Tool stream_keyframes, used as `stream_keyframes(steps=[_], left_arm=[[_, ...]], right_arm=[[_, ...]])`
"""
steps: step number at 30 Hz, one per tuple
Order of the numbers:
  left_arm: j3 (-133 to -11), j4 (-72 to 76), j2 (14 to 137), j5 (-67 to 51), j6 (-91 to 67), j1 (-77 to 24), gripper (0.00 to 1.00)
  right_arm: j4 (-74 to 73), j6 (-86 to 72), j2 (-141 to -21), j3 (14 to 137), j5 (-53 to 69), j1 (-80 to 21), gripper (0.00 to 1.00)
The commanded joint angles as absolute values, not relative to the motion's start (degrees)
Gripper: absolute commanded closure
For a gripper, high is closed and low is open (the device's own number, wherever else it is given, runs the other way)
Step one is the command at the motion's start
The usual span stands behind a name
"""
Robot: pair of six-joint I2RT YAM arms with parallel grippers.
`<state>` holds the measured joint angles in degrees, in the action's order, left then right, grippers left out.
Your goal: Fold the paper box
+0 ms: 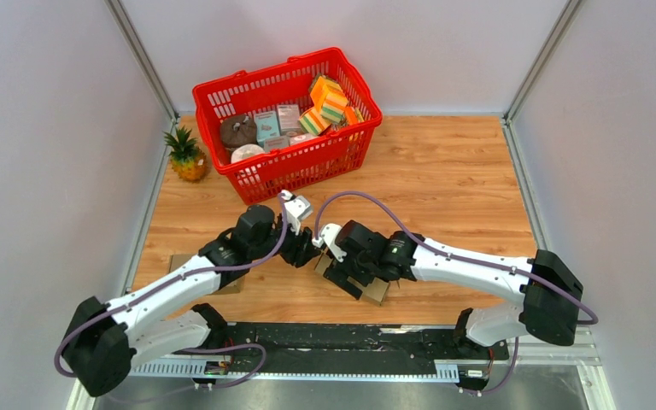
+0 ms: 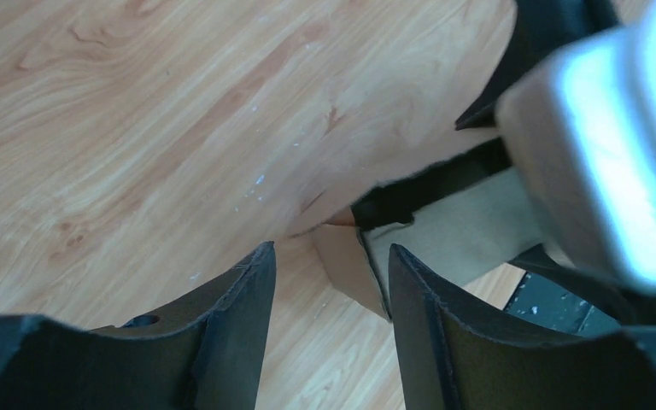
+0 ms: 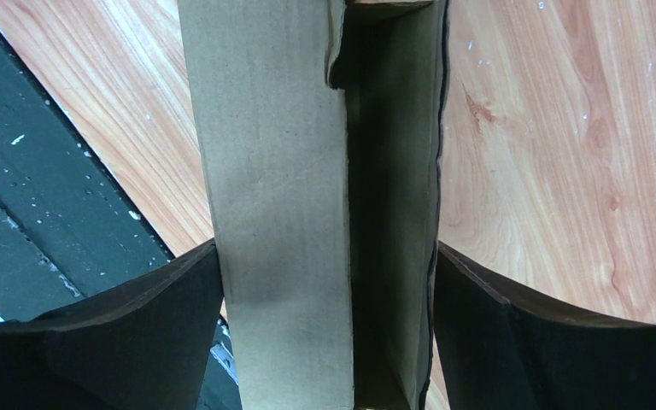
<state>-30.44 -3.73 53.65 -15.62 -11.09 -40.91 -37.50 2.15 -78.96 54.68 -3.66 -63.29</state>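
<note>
Two pincers meet at small brown cardboard box (image 1: 374, 290), near-centre of light wooden desk (image 1: 461, 171)

Top view: box mostly hidden under right pincer (image 1: 342, 275); left pincer (image 1: 301, 254) just beside

Left wrist view: left pincer open, empty; loose flap just beyond fingertips

Right wrist view: right pincer straddles box, pads against both outer walls, gripping it; hollow interior shown only here

Judgement: light, thin, crushable; hold gently across walls, bend flaps at creases

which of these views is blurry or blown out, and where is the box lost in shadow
Left wrist view: the other arm's pale casing at right is out of focus and glares bluish white. Right wrist view: the box is fairly sharp, but its open inside is almost black. Top view: evenly lit and sharp, no glare.
</note>
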Motion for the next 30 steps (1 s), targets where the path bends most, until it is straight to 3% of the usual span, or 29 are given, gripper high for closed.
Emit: stream_keyframes(steps=[1, 18, 30], left_arm=[[-35.0, -1.3, 59.1, -20.2, -4.0, -41.1, 0.41], [-40.2, -3.1, 65.1, -21.2, 2.2, -41.1, 0.41], [-43.9, -5.4, 70.8, -28.9, 2.5, -41.2, 0.51]], right_arm=[[-34.7, 1.1, -76.4, 54.2, -1.6, -62.7, 0.15], [-34.0, 1.4, -76.6, 54.2, 2.3, -61.5, 0.2], [-33.0, 1.2, -75.6, 53.9, 3.9, -60.2, 0.21]])
